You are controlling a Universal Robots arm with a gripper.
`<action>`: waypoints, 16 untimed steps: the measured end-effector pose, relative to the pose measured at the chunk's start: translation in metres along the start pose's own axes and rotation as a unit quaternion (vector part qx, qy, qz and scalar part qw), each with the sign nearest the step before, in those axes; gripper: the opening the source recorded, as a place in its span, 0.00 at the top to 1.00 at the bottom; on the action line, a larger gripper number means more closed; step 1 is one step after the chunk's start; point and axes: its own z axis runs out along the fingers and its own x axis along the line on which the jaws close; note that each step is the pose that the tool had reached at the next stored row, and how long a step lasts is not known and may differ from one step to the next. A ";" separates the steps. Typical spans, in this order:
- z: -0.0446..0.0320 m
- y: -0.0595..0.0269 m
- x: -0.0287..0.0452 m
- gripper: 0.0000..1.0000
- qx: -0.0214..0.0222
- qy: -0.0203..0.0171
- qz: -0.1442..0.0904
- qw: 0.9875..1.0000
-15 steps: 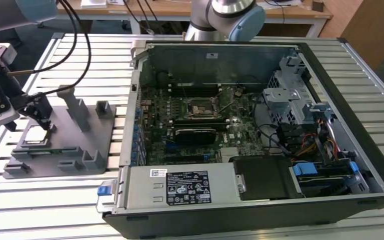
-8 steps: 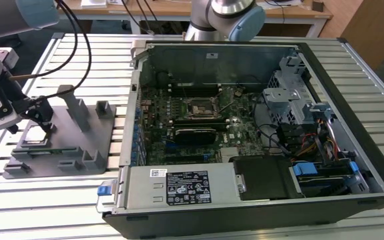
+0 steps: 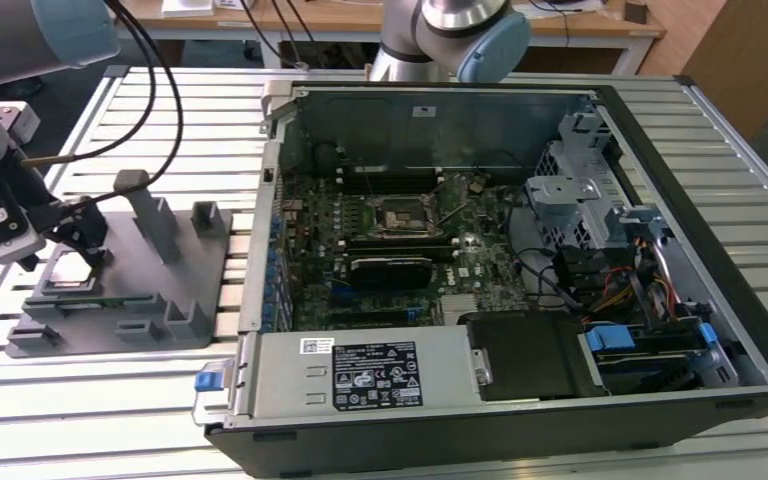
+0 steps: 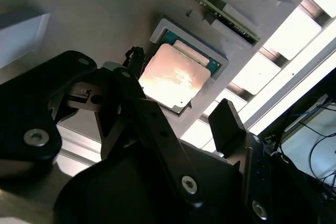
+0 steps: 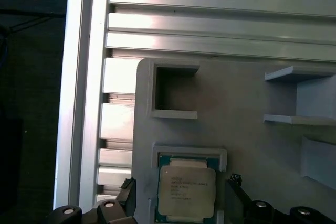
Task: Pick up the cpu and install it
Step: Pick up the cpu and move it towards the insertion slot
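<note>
Hand spread, cpu between its fingers.

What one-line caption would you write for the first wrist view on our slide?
Open gripper poised over the cpu, which lies in a recess of the grey fixture plate.

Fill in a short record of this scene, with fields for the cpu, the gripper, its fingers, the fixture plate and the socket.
cpu: lying flat in a square recess of the fixture plate, metal top up
gripper: hovering over the cpu, holding nothing
fingers: open, one on each side of the cpu
fixture plate: grey, with upright posts, on the slatted table
socket: on the motherboard inside the open computer case, away from the gripper
task state: cpu not yet picked up
</note>
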 end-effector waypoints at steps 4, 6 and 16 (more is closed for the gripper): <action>0.0019 0.0012 0.0000 0.24 0.000 0.000 0.006 1.000; 0.0034 0.0015 -0.0001 0.24 0.000 0.000 0.007 1.000; 0.0089 0.0037 -0.0005 0.24 0.005 0.000 0.014 1.000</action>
